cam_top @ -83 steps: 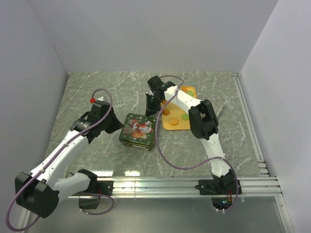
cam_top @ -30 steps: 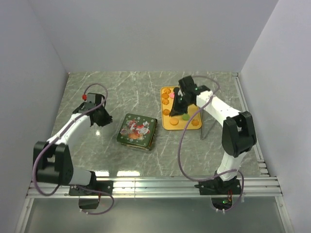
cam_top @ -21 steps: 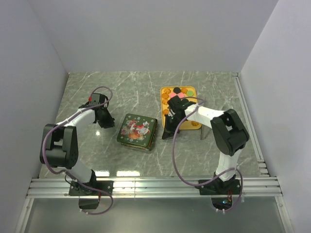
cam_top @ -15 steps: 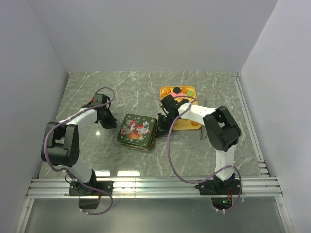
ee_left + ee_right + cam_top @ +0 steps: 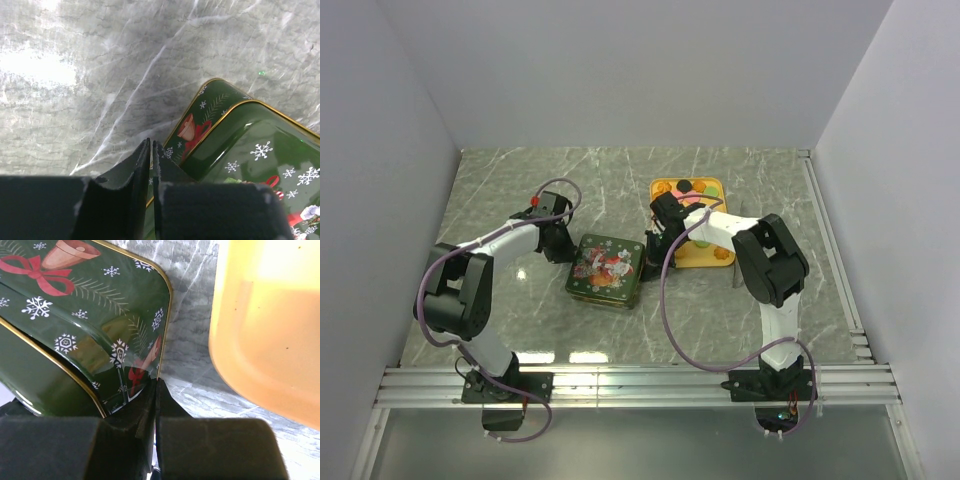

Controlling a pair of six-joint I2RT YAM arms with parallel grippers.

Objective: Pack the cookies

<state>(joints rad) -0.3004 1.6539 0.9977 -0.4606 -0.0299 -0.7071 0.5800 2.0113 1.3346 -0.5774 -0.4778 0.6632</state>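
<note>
Top external view takes in the whole marbled worktop (image 5: 520,190). A green Christmas tin (image 5: 605,270) sits mid-table with its lid on, and a yellow tray (image 5: 705,258) lies just to its right, reaching farther back. The cookies (image 5: 670,187) are on that tray, showing mostly at its far end: orange ones with a pink, a green and a dark one among them. None shows as packed, so the job looks barely begun. The tin has to be opened, the cookies moved in and the lid put back.

The left pincer (image 5: 563,247) is down at the tin's far-left corner. The right pincer (image 5: 650,245) is at the far-right corner, between tin and tray.

Only the wrist views tell how the pincers stand. Each is clenched, fingers pressed together on nothing, with the tips low against the tin's edge. The right wrist view also shows a bare stretch of tray. The left wrist view shows no tray and no cookies.
</note>
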